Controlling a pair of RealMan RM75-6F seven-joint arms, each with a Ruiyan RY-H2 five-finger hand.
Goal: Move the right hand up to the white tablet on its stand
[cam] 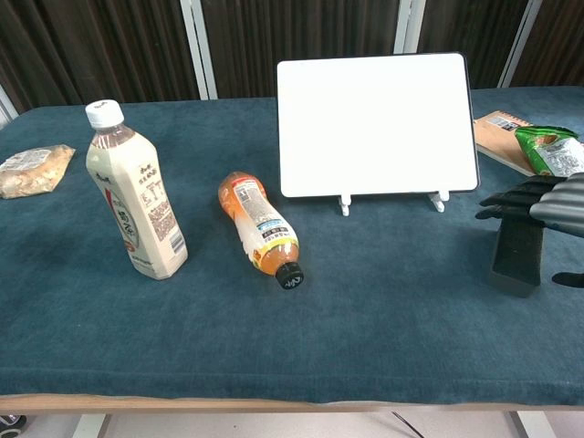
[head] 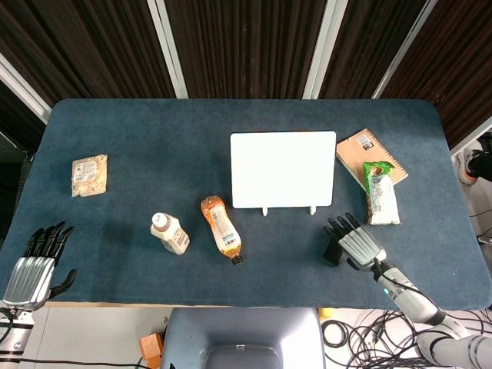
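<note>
Your right hand [head: 355, 241] is down at the table [head: 138, 131] just in front of and to the right of the white tablet [head: 283, 169], not touching it; its fingers [cam: 511, 196] are stretched out and slightly apart, holding nothing. A small dark block [cam: 517, 255] sits right beside that hand. The tablet stands upright on its stand [cam: 345, 204] near the middle of the blue table, its blank white face toward you. Your left hand [head: 34, 261] hovers at the near left edge, fingers spread and empty, well apart from everything. A pale drink bottle [cam: 135, 192] stands upright left of centre, and an orange bottle [cam: 257, 228] lies on its side between it and the tablet, cap toward you. A brown notebook [head: 361, 150] lies beyond your right hand with a green snack packet [head: 380, 192] partly on it, and a tan snack bag [head: 89, 174] lies far left
</note>
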